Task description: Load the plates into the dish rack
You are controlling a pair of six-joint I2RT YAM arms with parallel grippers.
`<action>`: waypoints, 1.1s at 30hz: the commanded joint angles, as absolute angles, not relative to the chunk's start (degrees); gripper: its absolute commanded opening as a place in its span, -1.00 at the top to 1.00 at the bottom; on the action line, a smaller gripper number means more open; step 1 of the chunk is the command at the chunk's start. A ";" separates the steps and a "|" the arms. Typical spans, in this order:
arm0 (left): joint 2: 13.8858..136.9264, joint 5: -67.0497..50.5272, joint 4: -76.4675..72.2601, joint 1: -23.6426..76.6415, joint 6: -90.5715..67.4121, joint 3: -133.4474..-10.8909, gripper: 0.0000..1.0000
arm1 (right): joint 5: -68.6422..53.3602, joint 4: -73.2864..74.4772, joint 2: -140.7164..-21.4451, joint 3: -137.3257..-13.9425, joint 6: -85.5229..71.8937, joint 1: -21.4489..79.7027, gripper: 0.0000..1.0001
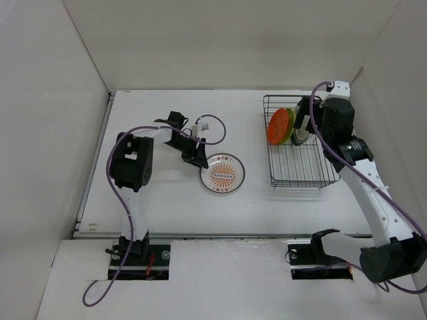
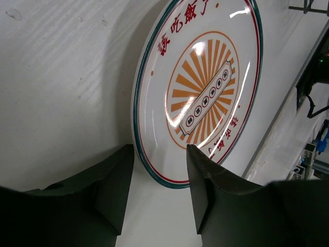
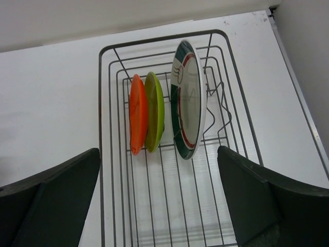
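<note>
The white plate with the orange sunburst centre point(image 1: 223, 173) lies flat on the table left of the dish rack point(image 1: 300, 185). My left gripper point(image 1: 197, 157) is at its left edge. In the left wrist view the gripper point(image 2: 159, 177) is open, its fingers either side of the near rim of the sunburst plate point(image 2: 205, 92). The orange plate point(image 3: 138, 116), the lime green plate point(image 3: 156, 110) and the white plate with green-and-red rim point(image 3: 187, 100) stand upright in the tines at the rack's far end point(image 3: 154, 39). My right gripper point(image 3: 159, 195) is wide open and empty above the rack.
White walls close in the table on the left, back and right. The rack's near half point(image 1: 303, 167) holds no plates. The left arm's purple cable point(image 1: 213, 137) loops over the table behind the sunburst plate.
</note>
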State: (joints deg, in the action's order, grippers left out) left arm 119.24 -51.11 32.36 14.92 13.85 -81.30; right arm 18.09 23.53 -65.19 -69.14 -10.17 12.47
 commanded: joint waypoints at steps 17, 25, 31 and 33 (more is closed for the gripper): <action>119.27 -52.99 36.82 14.06 18.45 -86.64 1.00 | -5.76 11.90 -66.01 -60.49 -8.45 13.44 -1.00; 106.99 -63.10 49.48 10.28 31.64 -95.18 1.00 | -31.38 7.82 -66.79 -58.45 -0.01 20.64 -1.00; 99.24 -67.05 47.20 10.28 26.29 -96.42 1.00 | -31.38 5.38 -69.34 -57.93 1.05 23.38 -0.98; 97.04 -67.06 47.20 10.81 24.62 -97.73 1.00 | -31.38 4.05 -69.87 -57.92 1.58 23.99 -0.98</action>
State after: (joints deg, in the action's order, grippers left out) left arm 101.45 -60.93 45.58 10.09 26.44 -95.02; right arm -28.67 10.09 -69.56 -58.02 -0.71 23.18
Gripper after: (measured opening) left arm 0.039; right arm 0.991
